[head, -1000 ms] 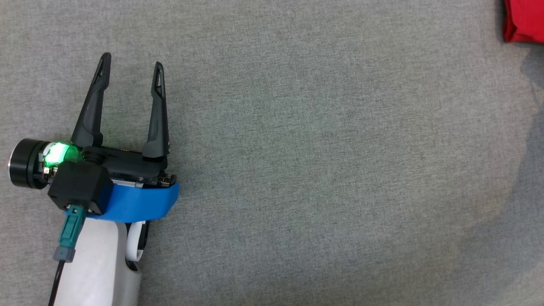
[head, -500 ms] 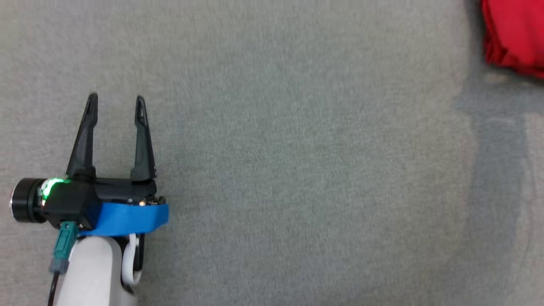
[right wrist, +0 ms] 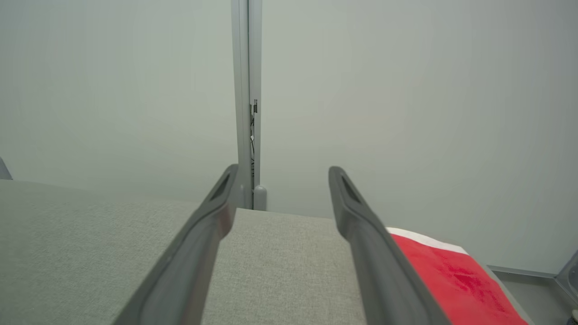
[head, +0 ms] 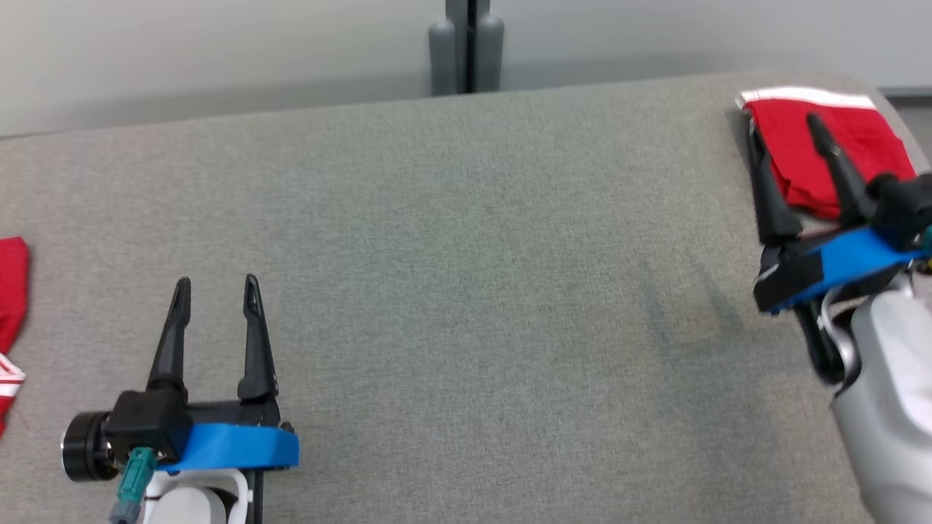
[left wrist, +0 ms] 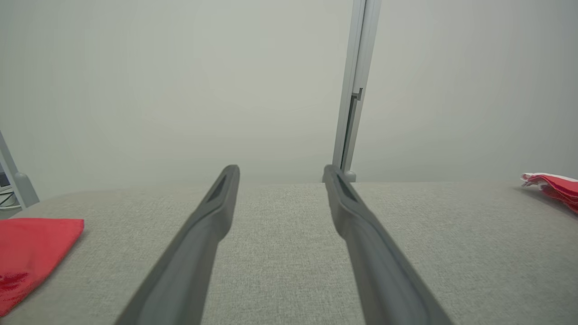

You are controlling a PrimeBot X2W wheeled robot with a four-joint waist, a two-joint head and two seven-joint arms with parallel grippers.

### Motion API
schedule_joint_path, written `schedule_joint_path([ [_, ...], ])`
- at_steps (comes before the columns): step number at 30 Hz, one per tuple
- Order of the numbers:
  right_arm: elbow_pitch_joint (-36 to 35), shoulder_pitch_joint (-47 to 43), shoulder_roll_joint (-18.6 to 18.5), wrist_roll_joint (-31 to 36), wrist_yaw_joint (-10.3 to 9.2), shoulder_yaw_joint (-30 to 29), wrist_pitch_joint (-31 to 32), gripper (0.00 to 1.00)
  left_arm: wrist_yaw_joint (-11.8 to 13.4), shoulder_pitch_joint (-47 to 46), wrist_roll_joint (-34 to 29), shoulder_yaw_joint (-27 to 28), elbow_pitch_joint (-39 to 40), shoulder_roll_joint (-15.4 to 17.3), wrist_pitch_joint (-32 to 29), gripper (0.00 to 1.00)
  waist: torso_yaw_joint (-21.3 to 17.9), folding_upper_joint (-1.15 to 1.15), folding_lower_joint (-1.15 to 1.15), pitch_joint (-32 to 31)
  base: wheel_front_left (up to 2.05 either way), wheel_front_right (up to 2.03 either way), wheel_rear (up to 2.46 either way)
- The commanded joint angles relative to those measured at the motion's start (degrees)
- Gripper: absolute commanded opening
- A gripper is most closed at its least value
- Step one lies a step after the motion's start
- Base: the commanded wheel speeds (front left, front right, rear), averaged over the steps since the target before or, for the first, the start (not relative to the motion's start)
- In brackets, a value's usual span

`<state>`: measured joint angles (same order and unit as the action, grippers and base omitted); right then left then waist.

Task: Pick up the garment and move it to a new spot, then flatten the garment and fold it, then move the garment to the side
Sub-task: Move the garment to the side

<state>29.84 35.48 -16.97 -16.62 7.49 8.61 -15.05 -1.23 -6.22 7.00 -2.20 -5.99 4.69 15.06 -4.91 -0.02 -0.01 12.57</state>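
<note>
Cloth [head: 11, 291], red with white stripes at its near end, lies at the table's [head: 466, 255] left edge in the head view. The left wrist view shows more of it: a flat red sheet with a pointed far corner, on the grey fabric surface.

Right of it the left gripper [head: 216, 285] hovers at the near left of the table. Its claw is spread, with bare table showing between the two dark fingers [left wrist: 203, 234], and it holds nothing.

The middle of the table is plain grey fabric. Beyond its far edge, about midway across, a grey post [head: 466, 47] rises against a pale wall [head: 218, 51]. Both wrist views show it running up the wall.

At the right, the right gripper [head: 780, 124] points toward the far edge, left of the far right corner. Its claw is also spread and empty, and the right wrist view shows only grey table between the fingers.

The folded red garment [head: 859, 138] lies on the table's far right corner, a white band along its far edge. From the head the right fingers cross over its left part. From the right wrist the garment sits just right of the right-hand finger and partly behind it. I cannot tell whether they touch. That view also takes in grey floor [right wrist: 528, 284] past the table's right edge. From the left wrist the garment is a low red and white bundle, far right.
</note>
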Motion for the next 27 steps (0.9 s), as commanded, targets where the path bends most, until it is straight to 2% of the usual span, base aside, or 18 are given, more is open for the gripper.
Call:
schedule_joint_path([
  [1, -0.4, -1.4, 0.3, -0.3, 0.01, -0.2, -0.2, 1.0, -0.1, 0.4, 0.1, 0.2, -0.3, -0.2, 0.2, 1.0, -0.3, 0.02, 0.01, -0.8, 0.0, 0.0, 0.0],
  [9, -6.4, -15.2, 2.9, -1.8, 0.01, -1.9, -0.2, 1.0, -0.4, 4.4, 0.4, 0.4, -2.5, -0.9, 0.2, 1.0, 3.0, 0.02, 0.01, -6.2, 0.0, 0.0, 0.0],
  [17, -12.8, -28.6, 6.8, 0.1, 0.01, -8.2, -0.2, 1.0, -1.1, 7.2, 0.3, 0.5, -4.2, -1.1, 0.2, 1.0, 5.6, 0.02, 0.01, -9.5, 0.0, 0.0, 0.0],
  [27, -17.2, -36.4, 10.8, 2.7, 0.01, -10.3, -0.2, 1.0, -1.4, 8.6, 0.2, 1.0, -5.5, -1.4, 0.2, 1.0, 5.9, 0.02, 0.01, -10.9, 0.0, 0.0, 0.0],
])
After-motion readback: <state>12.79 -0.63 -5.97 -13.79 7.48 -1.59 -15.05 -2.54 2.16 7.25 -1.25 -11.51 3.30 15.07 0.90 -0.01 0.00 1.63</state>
